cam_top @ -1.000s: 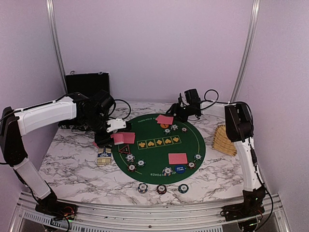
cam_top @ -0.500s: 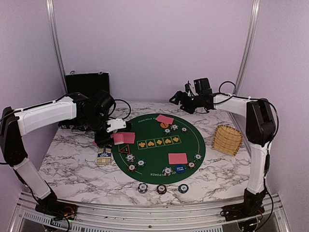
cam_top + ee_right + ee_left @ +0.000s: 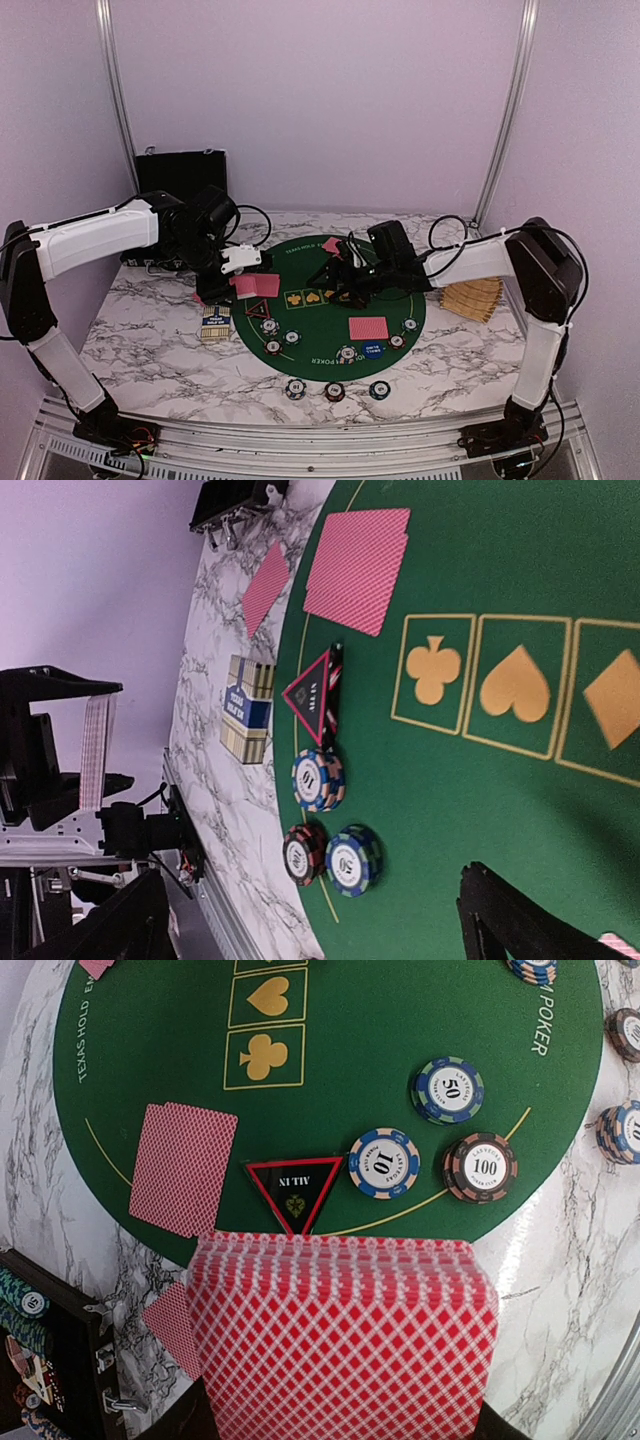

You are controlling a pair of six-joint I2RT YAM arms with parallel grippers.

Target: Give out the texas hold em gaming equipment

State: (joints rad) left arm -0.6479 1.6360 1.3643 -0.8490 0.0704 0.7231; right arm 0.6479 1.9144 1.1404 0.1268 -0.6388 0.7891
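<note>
A: Where is the deck?

B: The deck (image 3: 340,1350) fills the lower middle of the left wrist view, red backs to the lens. The left gripper (image 3: 245,270) pinches it at the mat's (image 3: 400,1020) left rim, and the triangle (image 3: 296,1192) lies just above it in that frame.

A: And the other arm?

B: The right gripper (image 3: 332,276) hovers over the middle of the mat, fingers spread wide and holding nothing. In the top view the deck lies to frame left of it, near but apart. The triangle and a few chips (image 3: 384,1162) sit lower left of that gap.

A: How does the deck lie for a pull?

B: The right wrist view shows that. The deck is edge-on at the left middle of its frame, a thin strip with its long side running up and down. I'd judge the right fingers must travel toward that edge to take a card, while the left arm only presents it.

A: What does each view miss?

B: The left wrist view shows the staggered backs, but the cards hide its own fingertips and the right gripper is out of frame. The right wrist view shows the deck's edge and not the backs. The top view shows both arms together.
</note>
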